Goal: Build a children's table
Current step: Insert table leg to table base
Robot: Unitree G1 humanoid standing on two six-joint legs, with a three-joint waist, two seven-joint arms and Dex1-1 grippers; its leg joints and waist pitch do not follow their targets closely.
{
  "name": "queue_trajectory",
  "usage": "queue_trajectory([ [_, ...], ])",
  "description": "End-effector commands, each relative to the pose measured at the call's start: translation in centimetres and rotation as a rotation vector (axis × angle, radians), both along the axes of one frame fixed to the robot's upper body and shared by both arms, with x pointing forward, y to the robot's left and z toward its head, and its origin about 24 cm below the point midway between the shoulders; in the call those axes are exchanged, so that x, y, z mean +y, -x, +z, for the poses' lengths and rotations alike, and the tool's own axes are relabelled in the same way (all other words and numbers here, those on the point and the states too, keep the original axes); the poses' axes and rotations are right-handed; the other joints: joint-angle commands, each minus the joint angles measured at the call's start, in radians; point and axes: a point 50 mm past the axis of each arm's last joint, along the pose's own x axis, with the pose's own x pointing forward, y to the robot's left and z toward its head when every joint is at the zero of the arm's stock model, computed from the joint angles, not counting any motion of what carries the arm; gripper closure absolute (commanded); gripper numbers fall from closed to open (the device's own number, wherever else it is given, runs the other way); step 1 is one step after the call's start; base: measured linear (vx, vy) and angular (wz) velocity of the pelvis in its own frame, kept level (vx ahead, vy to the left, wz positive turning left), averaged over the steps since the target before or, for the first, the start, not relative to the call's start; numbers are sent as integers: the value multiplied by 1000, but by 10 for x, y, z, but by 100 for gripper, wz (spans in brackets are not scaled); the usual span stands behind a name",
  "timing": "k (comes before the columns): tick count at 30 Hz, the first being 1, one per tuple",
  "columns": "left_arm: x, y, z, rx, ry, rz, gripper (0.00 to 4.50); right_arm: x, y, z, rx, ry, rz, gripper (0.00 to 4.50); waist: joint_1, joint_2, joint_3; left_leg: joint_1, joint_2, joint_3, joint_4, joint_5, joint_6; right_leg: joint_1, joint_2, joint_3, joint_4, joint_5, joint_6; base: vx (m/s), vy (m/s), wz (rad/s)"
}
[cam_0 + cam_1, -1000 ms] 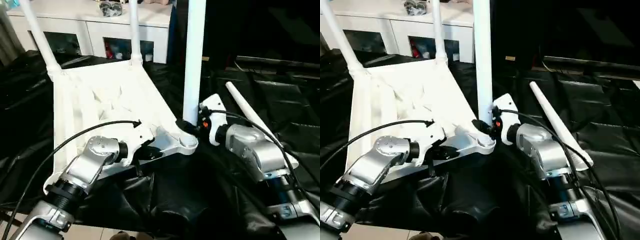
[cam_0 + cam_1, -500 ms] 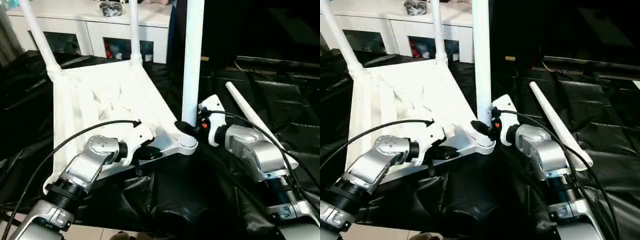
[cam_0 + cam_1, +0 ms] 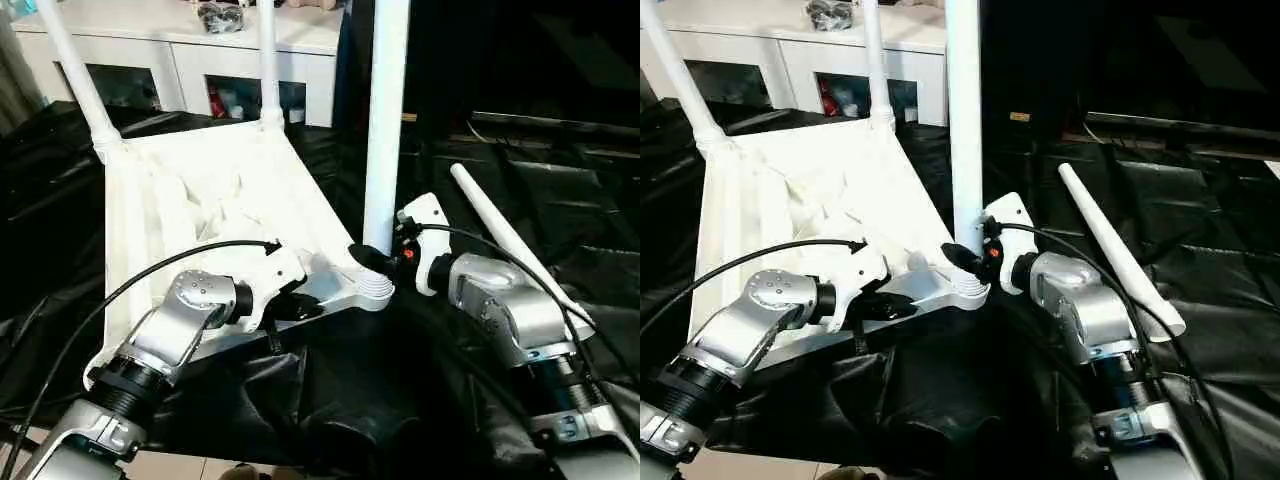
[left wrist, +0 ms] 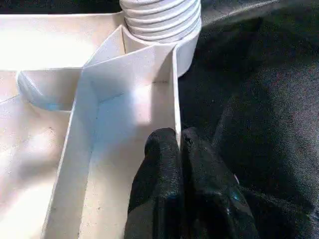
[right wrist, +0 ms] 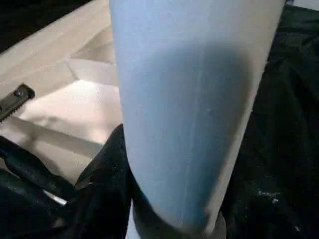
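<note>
The table top (image 3: 210, 200) lies upside down on black sheeting (image 3: 350, 400). The left gripper (image 4: 179, 144) pinches its near rim. The right gripper (image 3: 372, 258) clasps the upright leg (image 3: 385, 120) standing in the near corner socket (image 3: 370, 288).

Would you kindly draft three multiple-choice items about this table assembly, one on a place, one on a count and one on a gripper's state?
1. Where does the loose leg lie?
A. on the black sheet
B. on the cabinet
C. inside the tabletop

2. How many legs stand upright in the tabletop?
A. one
B. three
C. four

3. What does the left gripper do?
A. hangs open
B. pinches the tabletop's edge wall
C. holds a leg

Answers: 1 A, it rests on the black sheet. 2 B, three rise from corners. 3 B, fingers clamp the wall.
</note>
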Motion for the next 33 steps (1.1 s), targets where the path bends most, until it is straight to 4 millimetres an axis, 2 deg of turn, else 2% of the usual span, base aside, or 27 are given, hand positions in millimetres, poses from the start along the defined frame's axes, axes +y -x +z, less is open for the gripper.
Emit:
queue_trajectory([
  [1,1,-1,-3,8,-41,1,450,2,2,-4,27,-72,9,259,4,2,-64,30,60,-39,-76,-310,-36,33,-100,57,-102,-400,-138,0,0,0],
  [4,2,-2,-2,4,-39,9,450,-4,5,-10,39,-97,-19,259,3,3,-63,30,60,-40,-77,-316,-38,31,-99,56,-102,-409,-139,0,0,0],
  [7,1,-3,-1,3,-34,12,450,-11,10,-20,59,-134,-56,259,5,8,-62,34,60,-42,-77,-340,-41,28,-101,55,-108,-440,-131,0,0,0],
  [8,1,-3,-1,2,-33,13,450,-13,12,-25,68,-156,-76,259,4,11,-63,33,62,-42,-79,-344,-42,28,-100,56,-108,-429,-133,0,0,0],
  [9,1,-4,-1,1,-33,13,450,-14,14,-27,71,-165,-84,259,4,9,-63,33,61,-43,-79,-346,-42,29,-99,55,-108,-425,-135,0,0,0],
  [10,1,-4,-1,-1,-34,14,450,-15,15,-29,72,-175,-95,259,5,15,-63,34,61,-43,-79,-351,-43,28,-99,55,-107,-424,-137,0,0,0],
  [11,1,-5,-1,-2,-34,14,450,-16,16,-31,73,-182,-103,259,5,14,-64,34,61,-43,-80,-353,-44,29,-100,54,-107,-419,-139,0,0,0],
  [14,-1,-6,0,-6,-31,14,450,-19,18,-39,82,-244,-162,259,4,20,-65,35,62,-44,-82,-356,-46,31,-99,54,-105,-395,-150,0,0,0],
  [19,-2,-7,0,-8,-31,10,450,-21,20,-47,68,-263,-205,259,4,22,-64,36,63,-45,-84,-386,-50,29,-101,53,-109,-414,-152,0,0,0],
  [24,-2,-7,1,-8,-34,4,450,-23,23,-51,39,-252,-223,261,3,24,-61,39,61,-49,-85,-417,-50,27,-104,51,-120,-494,-127,0,0,0],
  [31,0,-7,0,-7,-41,3,450,-19,27,-49,-19,-136,-170,261,3,24,-60,38,62,-49,-89,-420,-49,25,-102,51,-120,-483,-125,0,0,0],
  [33,0,-6,0,-6,-43,1,450,-15,28,-46,-54,-35,-124,261,3,24,-60,38,62,-48,-89,-421,-51,25,-101,52,-120,-485,-122,0,0,0],
])
